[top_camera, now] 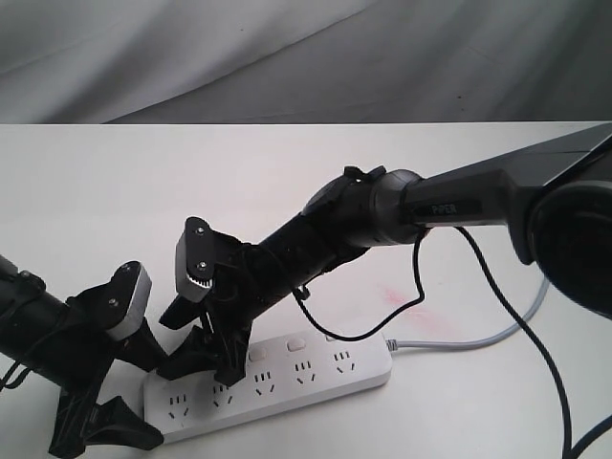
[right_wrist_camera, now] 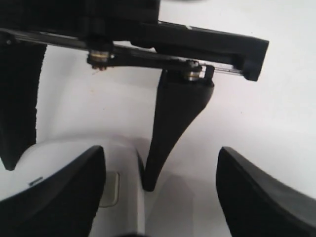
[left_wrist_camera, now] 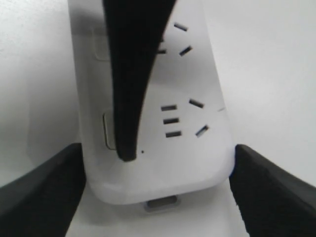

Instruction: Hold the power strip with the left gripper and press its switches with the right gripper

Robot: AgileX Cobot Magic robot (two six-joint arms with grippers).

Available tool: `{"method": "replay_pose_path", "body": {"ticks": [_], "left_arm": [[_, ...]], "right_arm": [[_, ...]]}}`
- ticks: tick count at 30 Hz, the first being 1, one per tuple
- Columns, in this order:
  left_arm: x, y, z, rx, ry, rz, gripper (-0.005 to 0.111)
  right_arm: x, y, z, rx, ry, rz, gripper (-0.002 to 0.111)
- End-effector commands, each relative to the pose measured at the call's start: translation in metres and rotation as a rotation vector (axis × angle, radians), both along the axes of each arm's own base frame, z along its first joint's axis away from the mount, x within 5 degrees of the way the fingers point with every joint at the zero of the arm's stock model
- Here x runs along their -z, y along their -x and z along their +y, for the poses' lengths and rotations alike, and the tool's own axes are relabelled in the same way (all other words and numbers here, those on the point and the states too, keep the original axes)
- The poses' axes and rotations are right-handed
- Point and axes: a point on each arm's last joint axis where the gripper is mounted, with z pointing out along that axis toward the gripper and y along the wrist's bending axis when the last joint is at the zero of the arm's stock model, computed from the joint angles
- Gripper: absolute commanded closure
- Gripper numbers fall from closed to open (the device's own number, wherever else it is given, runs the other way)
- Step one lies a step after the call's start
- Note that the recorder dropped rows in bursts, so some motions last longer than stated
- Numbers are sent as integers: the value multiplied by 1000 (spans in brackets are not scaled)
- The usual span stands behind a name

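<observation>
Pressing step. Long white plastic power strip [top_camera: 287, 387] lies on white table [top_camera: 96, 191], end clamped in squat black left gripper [left_wrist_camera: 158, 168]. Narrow black right gripper [top_camera: 210, 363], jaws apart, one fingertip just beside end rocker switch [left_wrist_camera: 107, 131]. Next: lift, shift to that switch, press squarely.

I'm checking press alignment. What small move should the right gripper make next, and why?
Probably nudge the right gripper sideways so its finger lands on the end switch, then press. In the left wrist view the fingertip sits just beside that switch, over the power strip; the left gripper flanks the strip's end.
</observation>
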Motion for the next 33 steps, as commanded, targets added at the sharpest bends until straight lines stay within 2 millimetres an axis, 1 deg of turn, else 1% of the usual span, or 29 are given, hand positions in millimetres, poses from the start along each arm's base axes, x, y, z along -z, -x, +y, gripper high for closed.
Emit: {"method": "replay_pose_path", "body": {"ticks": [1,3,6,10,13,15,19,26,33], "left_arm": [[6,0,2,8,-47,-6,51],[6,0,2,8,-47,-6,51],[6,0,2,8,-47,-6,51],[6,0,2,8,-47,-6,51],[6,0,2,8,-47,-6,51],[6,0,2,8,-47,-6,51],[6,0,2,8,-47,-6,51],[6,0,2,8,-47,-6,51],[6,0,2,8,-47,-6,51]], "right_arm": [[1,-4,-3,3,32,-43,48],[6,-7,-5,4,89,-97,48],[8,-8,-7,22,119,-93,48],[12,-4,-9,-20,187,-99,48],[10,2,-8,-28,177,-36,49],[7,1,-7,-18,175,-54,49],[7,-2,-7,9,183,-73,49],[12,7,6,8,249,-164,49],[13,9,5,-10,274,-167,50]]}}
